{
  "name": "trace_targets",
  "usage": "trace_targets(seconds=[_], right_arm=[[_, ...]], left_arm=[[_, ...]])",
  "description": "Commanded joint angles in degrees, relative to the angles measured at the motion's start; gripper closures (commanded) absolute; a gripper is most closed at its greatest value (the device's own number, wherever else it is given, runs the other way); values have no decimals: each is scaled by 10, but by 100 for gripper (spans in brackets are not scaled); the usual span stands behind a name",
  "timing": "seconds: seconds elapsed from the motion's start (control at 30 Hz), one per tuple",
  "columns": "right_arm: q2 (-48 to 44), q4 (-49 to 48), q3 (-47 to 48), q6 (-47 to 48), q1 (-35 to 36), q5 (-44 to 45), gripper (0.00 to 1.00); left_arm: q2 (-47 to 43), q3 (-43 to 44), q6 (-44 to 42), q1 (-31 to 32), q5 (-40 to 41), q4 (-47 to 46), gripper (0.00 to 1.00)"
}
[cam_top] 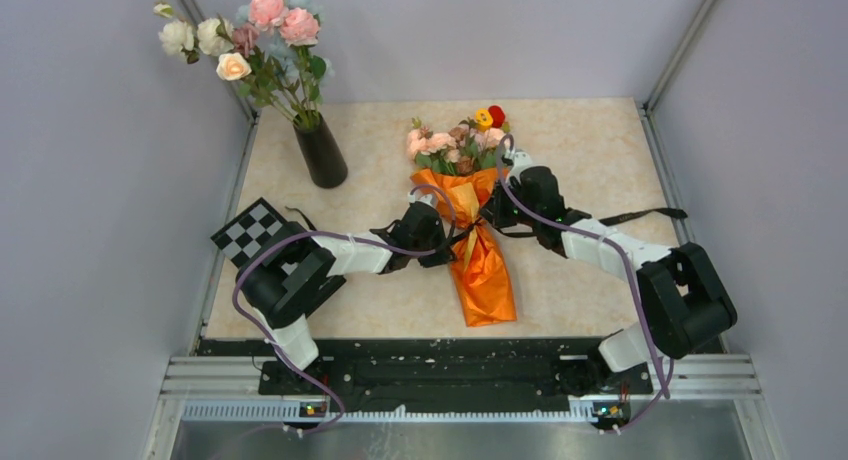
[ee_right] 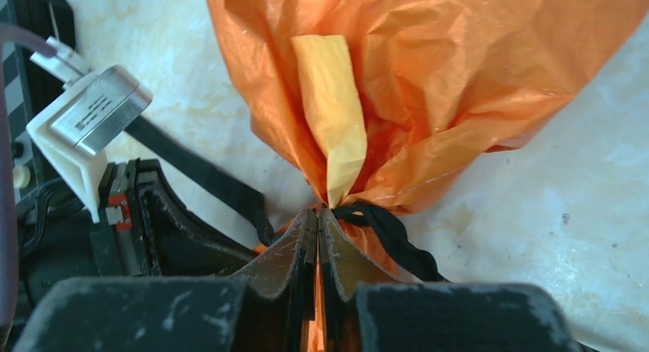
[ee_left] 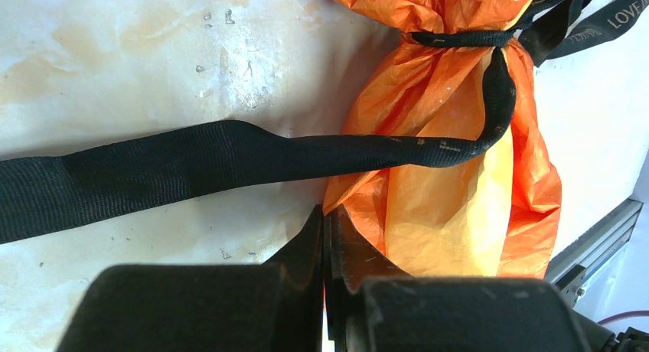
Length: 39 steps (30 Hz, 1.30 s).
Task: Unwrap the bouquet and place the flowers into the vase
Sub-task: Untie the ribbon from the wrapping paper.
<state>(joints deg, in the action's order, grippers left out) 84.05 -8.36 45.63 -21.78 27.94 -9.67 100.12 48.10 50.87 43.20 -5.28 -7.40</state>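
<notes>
Beige marbled table (cam_top: pixel 580 150). Flat on it, ribbon-tied bouquet (cam_top: pixel 482 265). Right gripper (ee_right: pixel 316 214) at neck, no orange paper between fingers. Left gripper (ee_left: pixel 324 214): shut tight at paper's edge.

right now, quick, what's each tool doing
left tool: closed, tips at the edge of the bouquet, pinching the orange paper
right tool: closed, at the bouquet's tied neck, not holding the orange paper
</notes>
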Motion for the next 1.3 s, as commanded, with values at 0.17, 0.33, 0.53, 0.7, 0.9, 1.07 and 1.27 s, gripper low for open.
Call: trace_targets(seconds=[0.17,0.33,0.53,0.7,0.9,1.07,1.27], right_arm=[[34,1,8,19,0,-54,85],[54,-11,10,3,0,-44,84],[72,-15,20,-17,0,-26,78],[89,-19,27,-26,0,-22,76],[98,-28,30,-39,0,-9,85],[75,-34,23,-54,0,10,100],[30,-41,4,-78,-8,30,100]], left_arm=[[-8,-11,-9,-4,2,17,100],[-8,-9,-9,-4,2,20,100],[-6,-7,-10,-4,-1,22,100],[-5,-4,-13,-4,-3,24,100],[-3,-2,-14,-4,-4,26,100],[-5,-8,-15,-4,0,27,100],[-8,-18,-14,-5,5,25,100]])
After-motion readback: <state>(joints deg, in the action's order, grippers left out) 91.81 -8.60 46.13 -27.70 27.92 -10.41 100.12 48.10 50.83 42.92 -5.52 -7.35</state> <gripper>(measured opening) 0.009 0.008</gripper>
